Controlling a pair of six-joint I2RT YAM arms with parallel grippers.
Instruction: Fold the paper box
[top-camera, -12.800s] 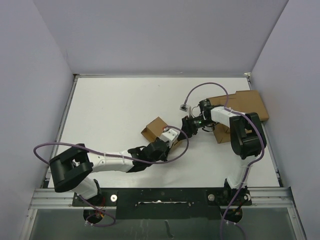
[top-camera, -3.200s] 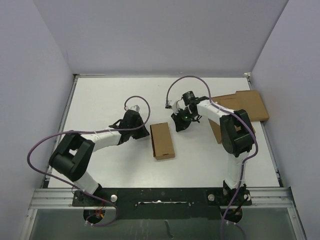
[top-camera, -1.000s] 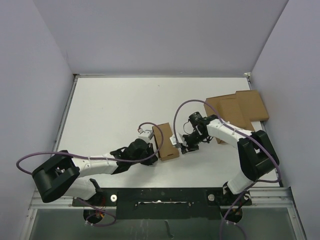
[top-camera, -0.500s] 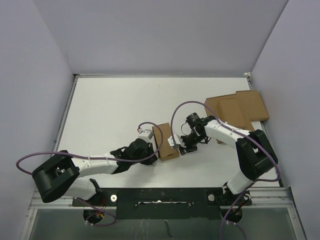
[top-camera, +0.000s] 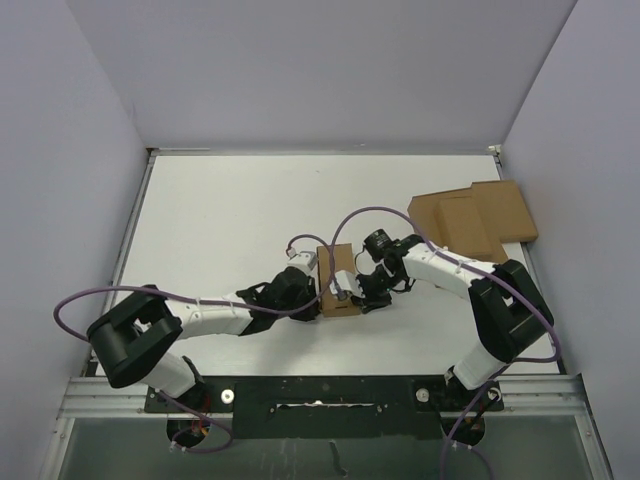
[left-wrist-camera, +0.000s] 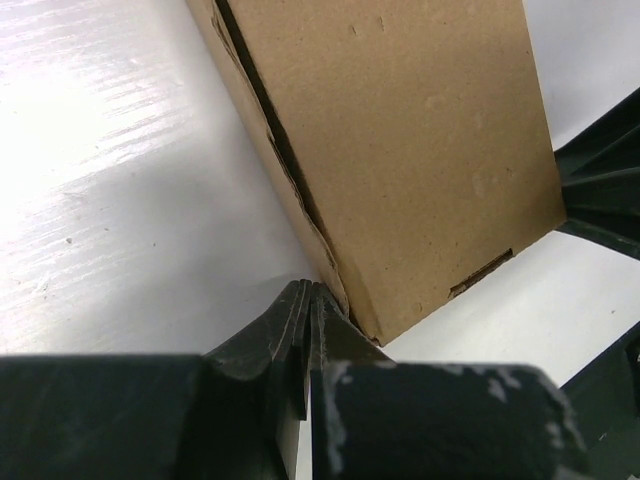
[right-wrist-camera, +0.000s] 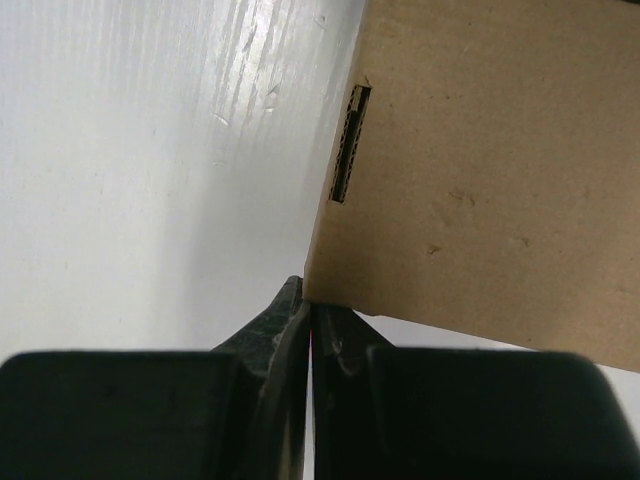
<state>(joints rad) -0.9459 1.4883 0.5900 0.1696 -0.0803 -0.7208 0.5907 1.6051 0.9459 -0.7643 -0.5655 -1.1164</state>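
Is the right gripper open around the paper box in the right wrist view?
No, the right gripper is shut, its fingertips meeting at a corner of the paper box, not around it.

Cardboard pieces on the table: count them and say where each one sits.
3. The paper box lies mid-scene, toward the near edge; a flat cardboard slab lies far right; a squat box sits on that slab. Others may be hidden beneath it.

- Left pincer (top-camera: 314, 298) has pushed forward, and its tips are now at the near left corner of the box (top-camera: 338, 266).
- Right pincer (top-camera: 352, 292) has closed the gap and now touches the right edge.
- Box nudged slightly right, now straighter.
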